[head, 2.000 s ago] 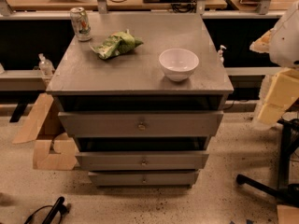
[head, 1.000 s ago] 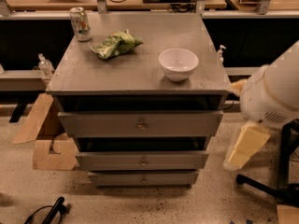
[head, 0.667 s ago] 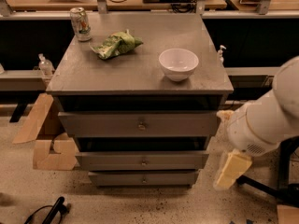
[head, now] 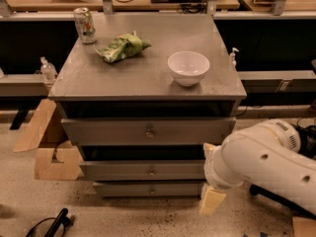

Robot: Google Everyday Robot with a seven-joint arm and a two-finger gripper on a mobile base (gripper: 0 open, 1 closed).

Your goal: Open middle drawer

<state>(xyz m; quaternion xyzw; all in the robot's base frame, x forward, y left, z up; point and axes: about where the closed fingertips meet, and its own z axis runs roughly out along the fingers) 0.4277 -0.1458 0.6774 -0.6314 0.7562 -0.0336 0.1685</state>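
So I'm watching the gripper (head: 212,201) hanging low by the cabinet's (head: 148,85) front right corner, just beside the middle drawer (head: 118,171), can't tell if it's open or closed, drawer sitting second of three fronts, white bowl (head: 188,67), can (head: 85,25) and green bag (head: 122,47) sitting on top.

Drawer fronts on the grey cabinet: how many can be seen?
3, stacked: top drawer, middle drawer, bottom drawer. None seems hidden. The pincer hangs right of the lower two.
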